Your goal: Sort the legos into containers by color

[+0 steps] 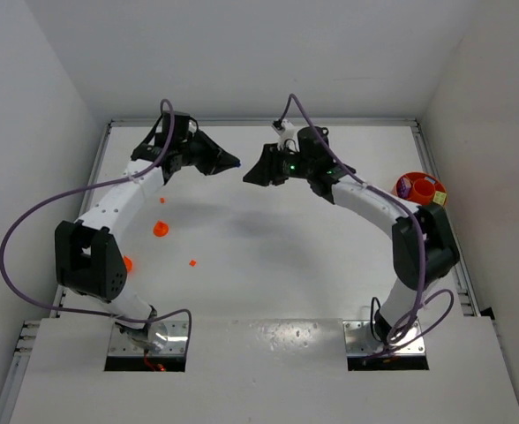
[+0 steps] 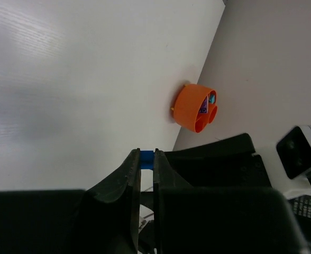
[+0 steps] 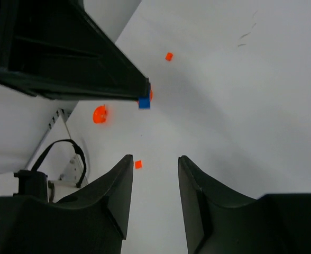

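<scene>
Where white walls (image 1: 242, 53) box in the white table (image 1: 277, 274), left gripper (image 2: 147, 152) pinching a blue lego (image 2: 146, 161), right gripper (image 3: 154, 161) with jaws apart

White arm links (image 1: 123, 203), black joints (image 1: 87, 256), looping purple cables (image 1: 8, 234); left hand (image 1: 236, 163) and right hand (image 1: 247, 178) matte black.

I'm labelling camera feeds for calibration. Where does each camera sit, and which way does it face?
Top external: above and behind the bases, looking down on the table; left arm and right arm show whole.
Left wrist: on the left arm, facing the orange bowl; its shut jaws pinch the blue lego.
Right wrist: on the right arm, facing the small orange cup; its open jaws frame the bottom.
Shared: both wrist views show the blue lego.
</scene>
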Controlling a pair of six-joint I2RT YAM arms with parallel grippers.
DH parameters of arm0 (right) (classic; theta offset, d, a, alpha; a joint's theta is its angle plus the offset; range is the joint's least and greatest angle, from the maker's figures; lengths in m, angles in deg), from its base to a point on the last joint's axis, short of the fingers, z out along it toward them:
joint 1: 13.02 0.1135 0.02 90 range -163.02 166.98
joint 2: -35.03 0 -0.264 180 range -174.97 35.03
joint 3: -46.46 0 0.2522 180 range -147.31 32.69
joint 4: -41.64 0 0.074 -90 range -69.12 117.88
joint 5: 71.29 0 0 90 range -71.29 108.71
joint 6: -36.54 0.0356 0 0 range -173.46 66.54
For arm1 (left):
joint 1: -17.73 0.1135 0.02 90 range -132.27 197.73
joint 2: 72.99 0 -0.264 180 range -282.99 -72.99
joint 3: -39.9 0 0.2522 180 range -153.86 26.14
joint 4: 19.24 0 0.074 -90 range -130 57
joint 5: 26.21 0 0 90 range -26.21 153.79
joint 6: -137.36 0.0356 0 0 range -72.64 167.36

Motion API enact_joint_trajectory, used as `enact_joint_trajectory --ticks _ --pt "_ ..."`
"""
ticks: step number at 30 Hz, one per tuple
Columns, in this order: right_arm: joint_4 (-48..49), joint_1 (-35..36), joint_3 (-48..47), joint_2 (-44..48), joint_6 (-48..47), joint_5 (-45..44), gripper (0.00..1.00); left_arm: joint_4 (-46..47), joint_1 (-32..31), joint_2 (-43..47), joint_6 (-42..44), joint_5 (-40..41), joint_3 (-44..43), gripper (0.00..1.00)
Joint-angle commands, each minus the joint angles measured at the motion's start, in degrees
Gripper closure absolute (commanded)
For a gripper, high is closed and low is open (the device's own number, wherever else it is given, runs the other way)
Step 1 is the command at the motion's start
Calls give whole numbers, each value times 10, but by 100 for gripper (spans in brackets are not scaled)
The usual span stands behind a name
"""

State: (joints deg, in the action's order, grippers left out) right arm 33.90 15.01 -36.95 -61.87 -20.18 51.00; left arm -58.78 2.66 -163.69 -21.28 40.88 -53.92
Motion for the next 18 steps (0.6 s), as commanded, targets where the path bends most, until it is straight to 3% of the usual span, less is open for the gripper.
enact_joint_trajectory --ticks 1,12,18 --pt "94 17 -41 -28 72 -14 61 30 0 7 -47 -37 2 100" --pt "130 27 -75 -73 110 3 61 57 6 13 -54 -74 41 100" --pt "130 27 -80 -73 100 14 67 62 6 18 -48 -74 59 100"
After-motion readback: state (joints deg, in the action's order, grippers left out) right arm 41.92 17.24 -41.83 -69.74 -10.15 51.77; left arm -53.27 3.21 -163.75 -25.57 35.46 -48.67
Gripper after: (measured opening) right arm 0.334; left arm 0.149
